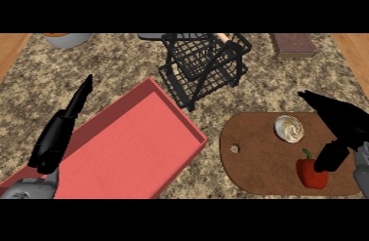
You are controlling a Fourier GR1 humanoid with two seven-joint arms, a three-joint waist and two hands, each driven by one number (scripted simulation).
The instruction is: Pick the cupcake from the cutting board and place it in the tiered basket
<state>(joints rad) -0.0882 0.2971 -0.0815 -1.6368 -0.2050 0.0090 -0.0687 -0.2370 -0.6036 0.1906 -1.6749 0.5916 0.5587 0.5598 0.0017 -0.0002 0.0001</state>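
Both hands hold nothing: my left hand (61,132) rests open, my right hand (344,125) hangs open over the cutting board (256,157). I judge nothing done: cupcake (289,128) unlifted, tiered basket (205,64) waiting well apart.

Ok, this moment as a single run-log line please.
cupcake: on cutting board, untouched | right hand: open, over board beside red pepper | left hand: open, resting over red tray | tiered basket: no cupcake
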